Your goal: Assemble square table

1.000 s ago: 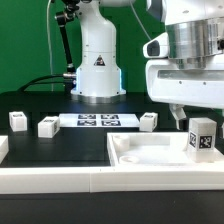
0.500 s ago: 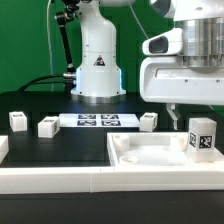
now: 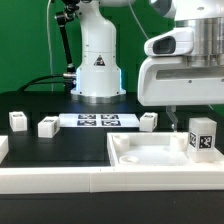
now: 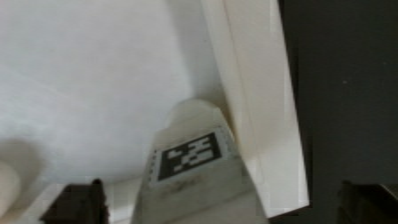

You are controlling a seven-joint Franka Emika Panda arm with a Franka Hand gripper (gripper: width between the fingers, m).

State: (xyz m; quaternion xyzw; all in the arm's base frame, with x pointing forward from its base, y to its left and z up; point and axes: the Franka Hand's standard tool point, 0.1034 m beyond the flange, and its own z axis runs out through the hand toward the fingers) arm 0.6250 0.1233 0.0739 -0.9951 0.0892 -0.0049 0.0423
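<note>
We found the gripper [image 4: 222, 205] fully open, with its two fingertips [image 4: 79, 203] wide apart and nothing between them gripped. It hung above the square slab [image 3: 150, 152], which lay flat at the tabletop [image 3: 60, 145] edge nearest the exterior camera, toward the corner on the exterior view's right. One tagged leg [image 3: 203, 137] stood upright at that end of the slab, apparently on its white surface. In the wrist view this leg showed below the open gripper, close against a raised white edge. We could not tell whether that edge belonged to the slab or to a border rail. Three loose legs [image 3: 47, 127] lay toward the far edge of the tabletop: two on one side of the marker board [image 3: 98, 120], one just beside its other end.

We judged the slab to be rigid, smooth moulded plastic. It looked light for its span and too wide to take across its body. We expected it to slide readily on the tabletop, so any hold would have to be on a thin rim, with the grip kept square.

We judged the upright leg to be short, stiff, light and slick-faced. The recommended hold was across two opposite flat sides, at mid-height. A tilted or off-centre closure risked tipping the leg or squeezing it out sideways.
</note>
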